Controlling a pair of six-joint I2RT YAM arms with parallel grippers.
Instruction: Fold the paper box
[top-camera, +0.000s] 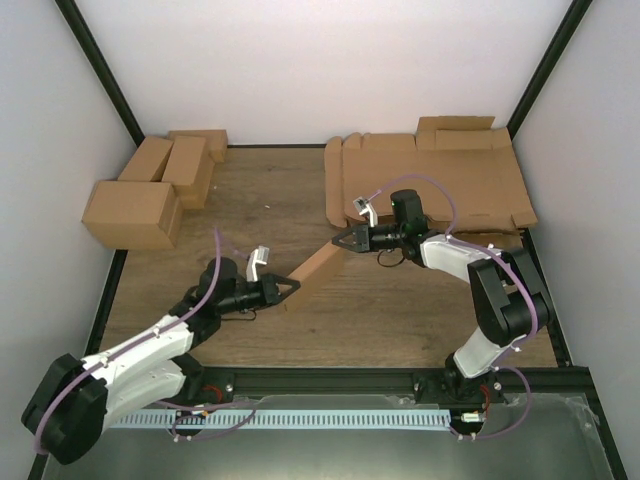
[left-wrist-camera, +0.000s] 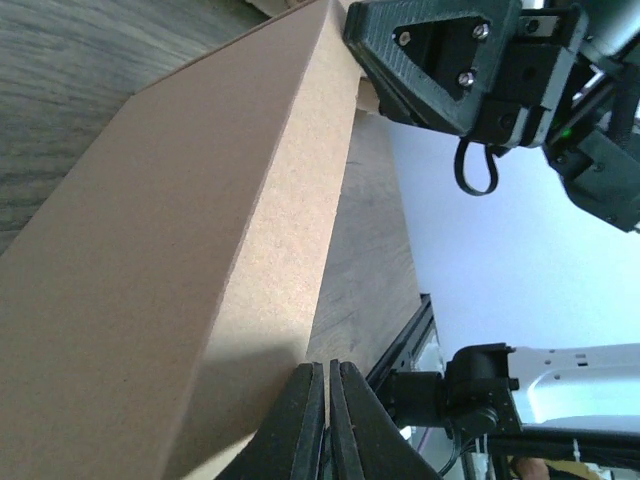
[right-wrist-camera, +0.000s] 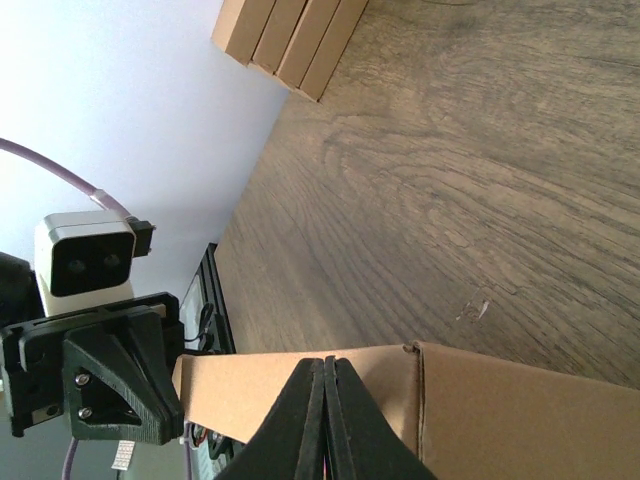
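The paper box (top-camera: 312, 268) is a long, narrow brown cardboard box, slanting across the middle of the table between my two grippers. My left gripper (top-camera: 292, 289) sits at its near-left end, jaws pressed together on the box's end edge (left-wrist-camera: 329, 366). My right gripper (top-camera: 338, 240) meets the far-right end, jaws shut on a thin cardboard wall (right-wrist-camera: 327, 362). In the left wrist view the box (left-wrist-camera: 200, 230) fills the left side as two plain faces meeting at a crisp edge. In the right wrist view a box panel (right-wrist-camera: 480, 410) with a corner seam lies behind the fingertips.
Several finished brown boxes (top-camera: 150, 190) stand at the back left and also show at the top of the right wrist view (right-wrist-camera: 285, 35). A pile of flat die-cut brown sheets (top-camera: 440, 180) lies at the back right. Black frame posts and white walls enclose the wooden table (top-camera: 400, 310).
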